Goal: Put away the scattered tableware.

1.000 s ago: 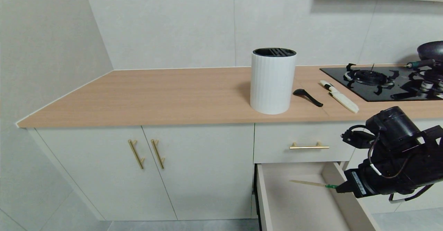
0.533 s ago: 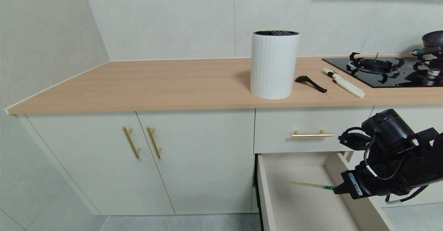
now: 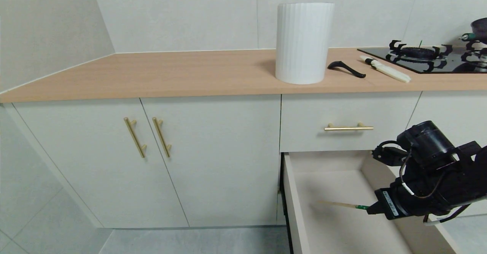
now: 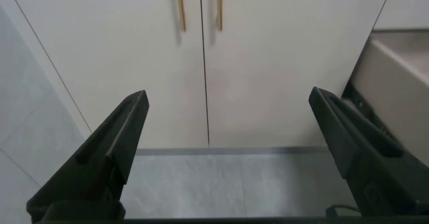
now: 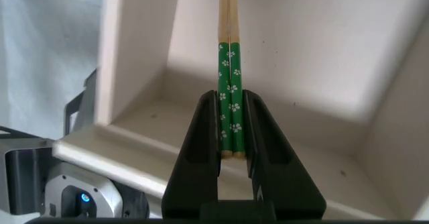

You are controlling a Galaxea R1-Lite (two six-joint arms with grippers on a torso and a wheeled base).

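My right gripper is shut on a pair of wooden chopsticks with green patterned ends, held level over the inside of the open drawer. The sticks point toward the drawer's left side. On the counter lie a black spoon and a cream-handled knife, to the right of the white ribbed utensil holder. My left gripper is open and low, facing the cabinet doors and the grey floor.
A wooden countertop runs above white cabinets with gold handles. A shut drawer with a gold handle sits above the open one. A black gas hob occupies the counter's far right.
The head camera has dropped, so the counter and cabinets sit higher in view. The right gripper with the chopsticks holds about the same place over the open drawer.
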